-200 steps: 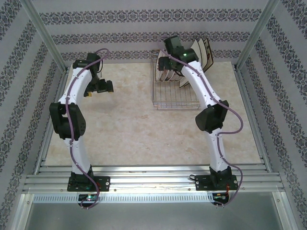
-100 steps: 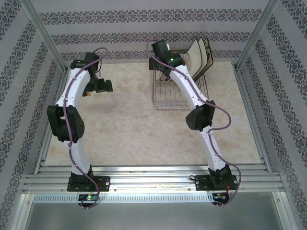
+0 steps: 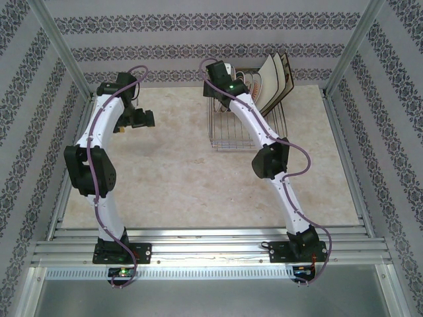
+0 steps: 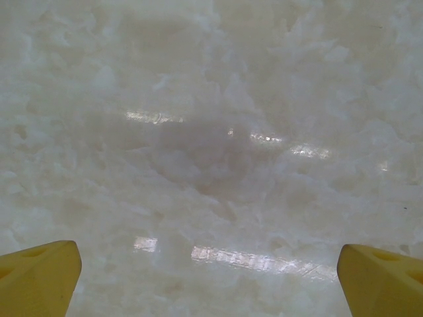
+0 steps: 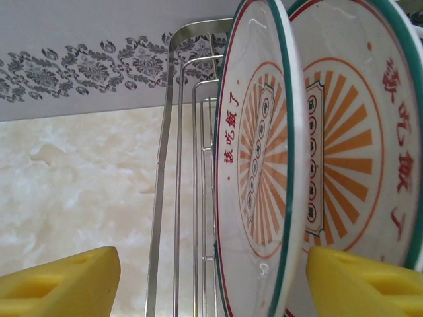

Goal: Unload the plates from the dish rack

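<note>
Straddling green-rimmed plate (image 5: pixel 254 165) with right gripper (image 5: pixel 213 264) spread, close to one finger, dish rack wire (image 5: pixel 163 172) toward the other; holding left gripper (image 4: pixel 208 264) wide apart above table (image 4: pixel 211 99)

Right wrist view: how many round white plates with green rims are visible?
2. Both stand on edge in the silver wire dish rack: the nearer plate at centre, the second plate at its right. Others may be hidden.
</note>
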You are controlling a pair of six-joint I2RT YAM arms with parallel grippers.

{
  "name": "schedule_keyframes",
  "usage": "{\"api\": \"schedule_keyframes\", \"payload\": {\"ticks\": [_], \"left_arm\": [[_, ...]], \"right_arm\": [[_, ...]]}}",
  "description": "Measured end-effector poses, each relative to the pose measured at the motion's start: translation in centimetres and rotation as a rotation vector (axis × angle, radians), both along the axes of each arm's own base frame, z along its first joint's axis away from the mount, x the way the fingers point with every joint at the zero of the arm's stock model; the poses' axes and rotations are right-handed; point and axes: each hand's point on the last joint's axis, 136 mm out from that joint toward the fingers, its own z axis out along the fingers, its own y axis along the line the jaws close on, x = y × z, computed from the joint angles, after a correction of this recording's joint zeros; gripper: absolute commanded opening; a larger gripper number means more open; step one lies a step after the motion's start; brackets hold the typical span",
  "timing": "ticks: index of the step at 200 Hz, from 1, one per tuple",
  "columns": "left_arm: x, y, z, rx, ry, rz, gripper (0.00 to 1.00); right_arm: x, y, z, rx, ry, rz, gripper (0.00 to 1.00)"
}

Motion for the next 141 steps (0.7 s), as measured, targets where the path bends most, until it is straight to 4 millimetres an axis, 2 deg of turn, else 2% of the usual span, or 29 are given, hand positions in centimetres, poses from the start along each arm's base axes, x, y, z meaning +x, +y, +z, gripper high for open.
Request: {"api": "schedule_keyframes", "payload": {"ticks": [20, 63, 92, 106, 141], "left_arm": [[-0.3, 0.0, 0.1, 0.000, -0.003, 0.000, 1.00], [-0.9, 0.2, 1.2, 0.009, -0.040, 0.003, 1.00], [-0.7, 0.5, 1.5, 0.026, -0.054, 0.008, 1.00], [-0.7, 0.7, 1.4, 0.034, -0.054, 0.010, 1.00], [-0.7, 0.9, 1.3, 0.048, -0.055, 0.014, 1.00]], "right_arm": [[0.5, 0.0, -0.8, 0.012, -0.003, -0.018, 0.66], [1.1, 0.0, -1.9, 0.019, -0.009, -0.046, 0.41], [1.3, -0.2, -2.0, 0.015, -0.014, -0.062, 0.32], [1.3, -0.3, -2.0, 0.010, -0.018, -0.065, 0.22], [1.3, -2.6, -2.3, -0.058, -0.009, -0.125, 0.03]]}}
